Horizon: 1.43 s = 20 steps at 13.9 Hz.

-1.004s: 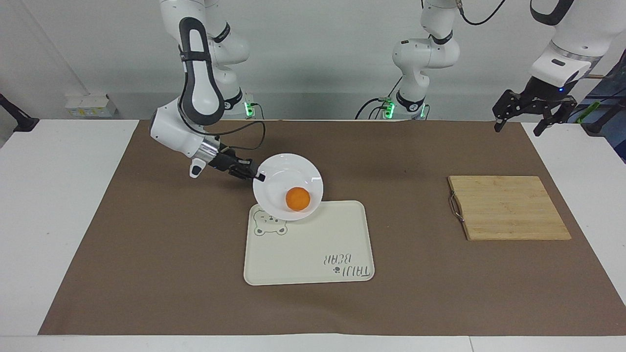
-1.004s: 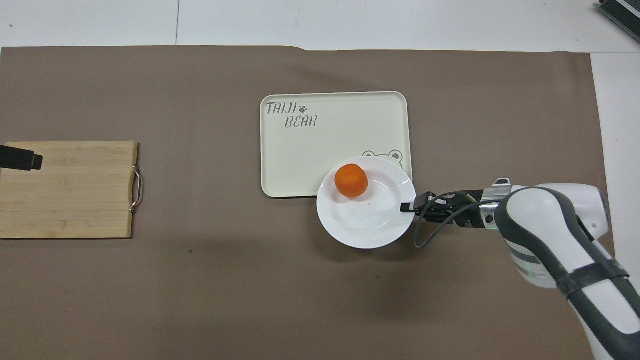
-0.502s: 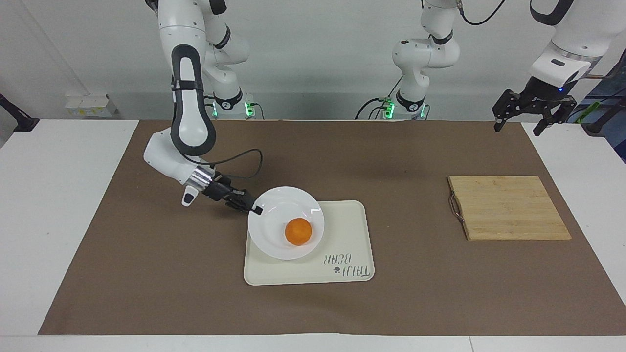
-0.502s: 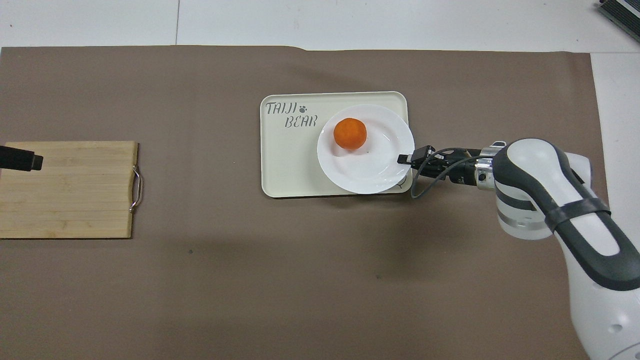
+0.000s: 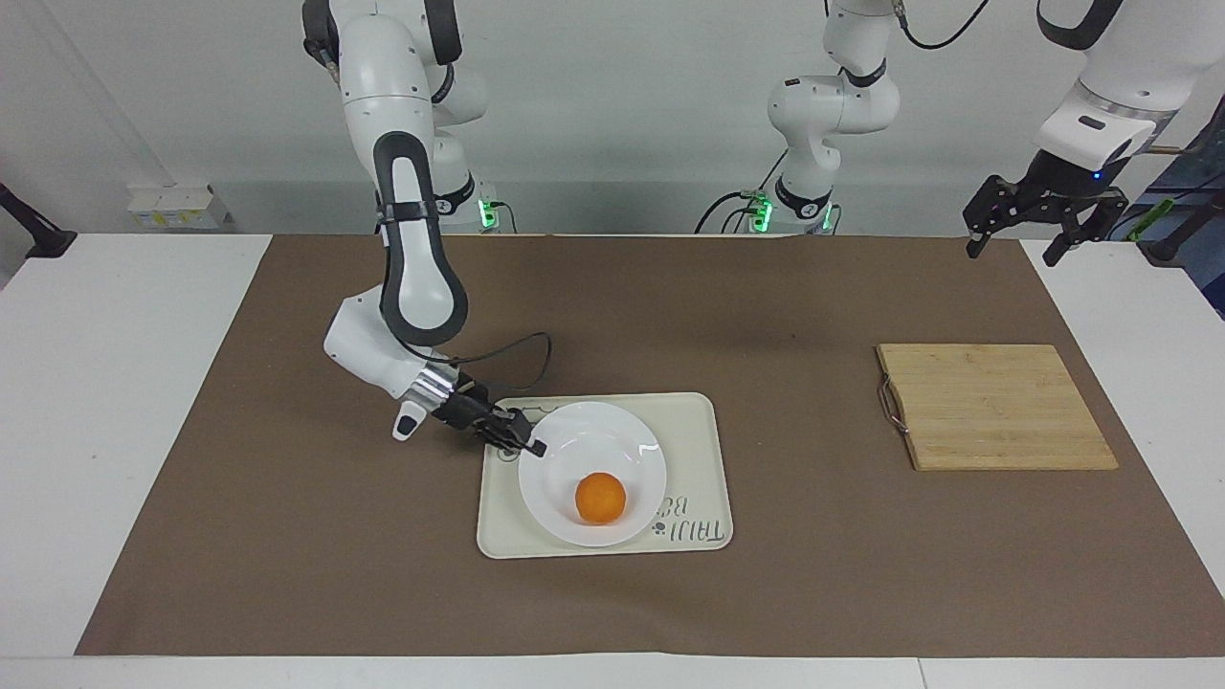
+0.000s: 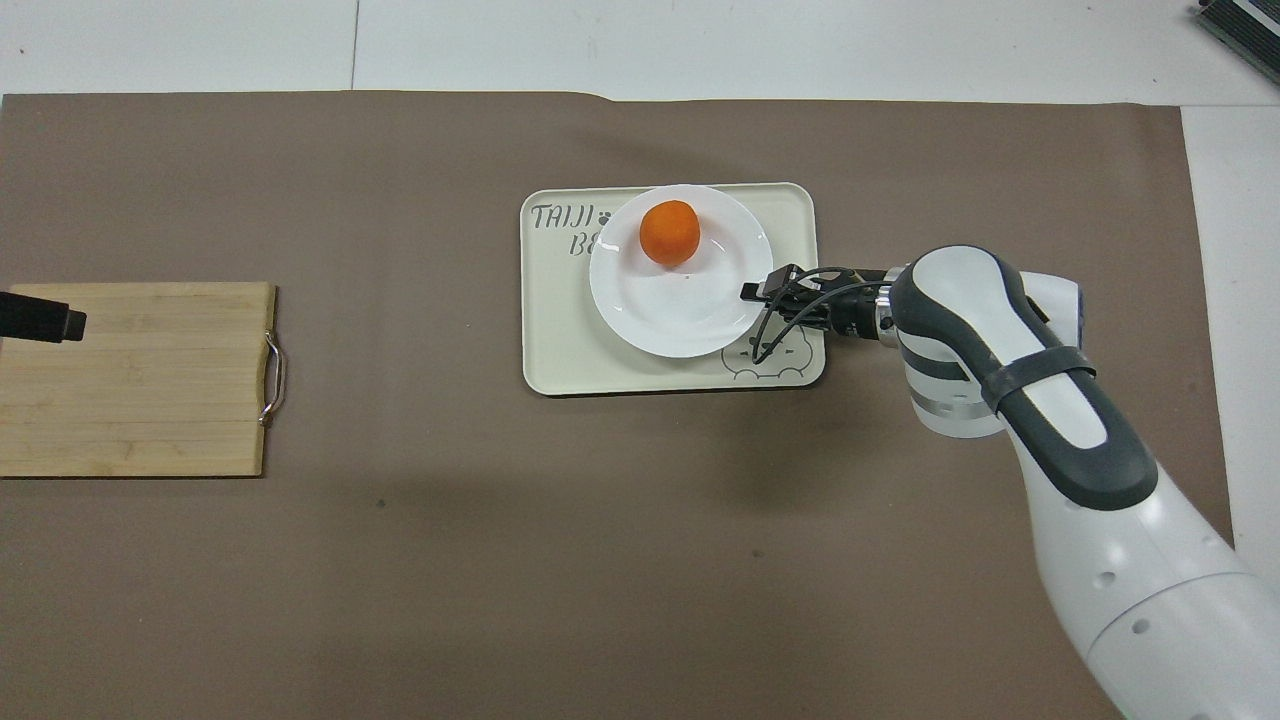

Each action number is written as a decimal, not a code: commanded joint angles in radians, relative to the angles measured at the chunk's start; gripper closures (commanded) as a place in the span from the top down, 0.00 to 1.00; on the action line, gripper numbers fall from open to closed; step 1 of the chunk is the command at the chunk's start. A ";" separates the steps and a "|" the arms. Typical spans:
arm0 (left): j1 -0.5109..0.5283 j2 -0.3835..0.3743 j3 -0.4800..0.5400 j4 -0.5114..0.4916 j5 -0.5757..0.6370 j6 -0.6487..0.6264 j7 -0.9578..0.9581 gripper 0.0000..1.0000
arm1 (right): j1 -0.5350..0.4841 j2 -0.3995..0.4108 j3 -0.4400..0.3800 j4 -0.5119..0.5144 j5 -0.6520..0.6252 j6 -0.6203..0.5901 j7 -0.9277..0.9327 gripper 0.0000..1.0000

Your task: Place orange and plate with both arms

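While cutting board [image 5: 995, 407] lies apart — tray [image 5: 699, 421] under plate [image 5: 627, 440].

"TAIJI" lettering on cream tray [image 6: 560, 340]

One orange [image 5: 601, 499], one plate [image 5: 612, 440], one tray [image 5: 694, 450], one cutting board [image 5: 995, 407], two arms.

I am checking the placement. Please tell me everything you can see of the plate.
The plate is round, glossy white and shallow, with a wide rim. It sits over the tray, covering part of its lettering. The orange rests in it. The right gripper is shut on its rim, at the edge nearer the robots.
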 commanded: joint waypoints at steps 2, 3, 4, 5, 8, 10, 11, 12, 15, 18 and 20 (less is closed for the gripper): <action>0.015 0.007 -0.013 0.023 0.012 -0.011 0.005 1.00 | -0.018 -0.028 0.002 -0.055 0.020 0.004 -0.037 1.00; 0.015 0.007 -0.013 0.023 0.012 -0.009 0.005 1.00 | -0.018 -0.033 -0.006 -0.049 0.017 0.010 -0.031 1.00; 0.015 0.007 -0.013 0.023 0.012 -0.009 0.005 1.00 | -0.020 -0.034 -0.011 -0.045 0.017 0.013 -0.031 1.00; 0.015 0.007 -0.013 0.023 0.012 -0.009 0.006 1.00 | -0.021 -0.059 -0.017 -0.043 0.014 0.011 -0.029 1.00; 0.015 0.007 -0.013 0.023 0.012 -0.009 0.005 1.00 | -0.034 -0.094 -0.025 -0.037 -0.098 0.022 -0.023 1.00; 0.015 0.007 -0.013 0.023 0.012 -0.009 0.006 1.00 | -0.037 -0.109 -0.031 -0.016 -0.278 0.046 0.036 1.00; 0.015 0.007 -0.013 0.023 0.012 -0.011 0.007 1.00 | -0.037 -0.114 -0.043 -0.006 -0.390 0.046 0.085 1.00; 0.015 0.007 -0.013 0.023 0.012 -0.011 0.007 1.00 | -0.037 -0.126 -0.054 0.003 -0.502 0.043 0.138 1.00; 0.015 0.007 -0.013 0.023 0.012 -0.011 0.006 1.00 | -0.067 -0.175 -0.060 0.011 -0.716 0.016 0.256 1.00; 0.014 0.007 -0.014 0.023 0.010 -0.009 0.007 1.00 | -0.122 -0.221 -0.074 0.012 -0.882 -0.064 0.258 1.00; 0.014 0.007 -0.014 0.023 0.012 -0.011 0.005 1.00 | -0.173 -0.264 -0.074 0.024 -1.041 -0.140 0.256 1.00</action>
